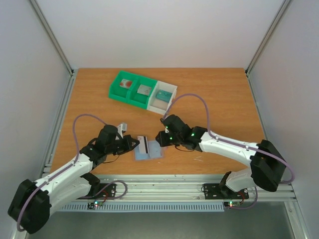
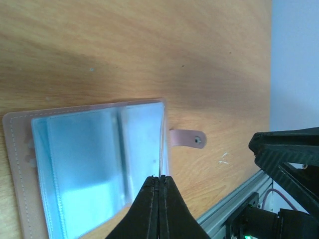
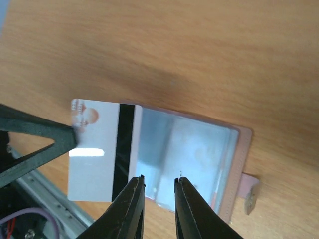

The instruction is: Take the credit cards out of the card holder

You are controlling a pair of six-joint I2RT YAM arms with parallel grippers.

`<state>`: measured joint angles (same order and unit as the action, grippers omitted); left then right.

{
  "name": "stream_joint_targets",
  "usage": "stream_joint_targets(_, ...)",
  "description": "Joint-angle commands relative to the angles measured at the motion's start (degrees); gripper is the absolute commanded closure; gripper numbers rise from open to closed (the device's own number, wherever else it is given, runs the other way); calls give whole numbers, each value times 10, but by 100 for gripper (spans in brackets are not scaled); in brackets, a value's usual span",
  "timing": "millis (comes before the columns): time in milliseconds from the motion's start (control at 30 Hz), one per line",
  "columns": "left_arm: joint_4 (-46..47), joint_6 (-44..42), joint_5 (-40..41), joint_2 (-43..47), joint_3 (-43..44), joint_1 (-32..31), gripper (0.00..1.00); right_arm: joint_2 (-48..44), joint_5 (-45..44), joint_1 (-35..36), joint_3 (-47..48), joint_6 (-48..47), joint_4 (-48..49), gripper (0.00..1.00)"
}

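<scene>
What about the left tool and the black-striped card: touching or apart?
Touching. In the right wrist view, the tip of the left tool overlaps the left edge of the black-striped card, with no gap showing.

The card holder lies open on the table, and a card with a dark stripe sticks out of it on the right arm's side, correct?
No, the card is out of the card holder, held above it by the left gripper, as the top view shows.

Open passage over bare surface (image 1: 224,99) right of tray (image 1: 130,99) and along left edge. Blocked far-middle by tray. Tight near centre: left fingers (image 1: 132,143) and right fingers (image 1: 160,139) either side of holder (image 1: 155,151), card (image 1: 143,146) held above it in the left fingers.
</scene>
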<state>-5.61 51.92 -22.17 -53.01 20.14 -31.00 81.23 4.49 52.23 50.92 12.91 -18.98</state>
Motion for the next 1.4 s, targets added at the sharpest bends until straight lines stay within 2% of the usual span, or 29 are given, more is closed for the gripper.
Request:
stream_joint_targets(0, -57, -19, 6, 48, 37, -3, 100, -54, 15, 1, -8, -154, 48, 80)
stream_joint_targets(200, -122, -33, 13, 102, 72, -2, 100, -124, 71, 10, -22, -353, 107, 76)
stream_joint_targets(400, -126, -10, 7, 134, 78, -2, 100, -182, 116, 48, -99, -507, 228, 69)
stream_joint_targets(500, -128, 3, 4, 144, 81, -2, 100, -194, 148, 64, -119, -601, 245, 66)
stream_joint_targets(700, -132, 40, -12, 154, 102, -2, 100, -184, 122, 94, -126, -727, 231, 59)
stream_joint_targets(967, -154, 89, -23, 161, 133, -2, 99, -126, 14, 130, -122, -847, 277, 51)
stream_joint_targets(1133, -176, 95, -19, 170, 144, -2, 100, -105, -42, 138, -149, -876, 395, 47)
stream_joint_targets(1367, -172, 111, -16, 176, 136, -2, 100, -81, -123, 163, -182, -941, 528, 49)
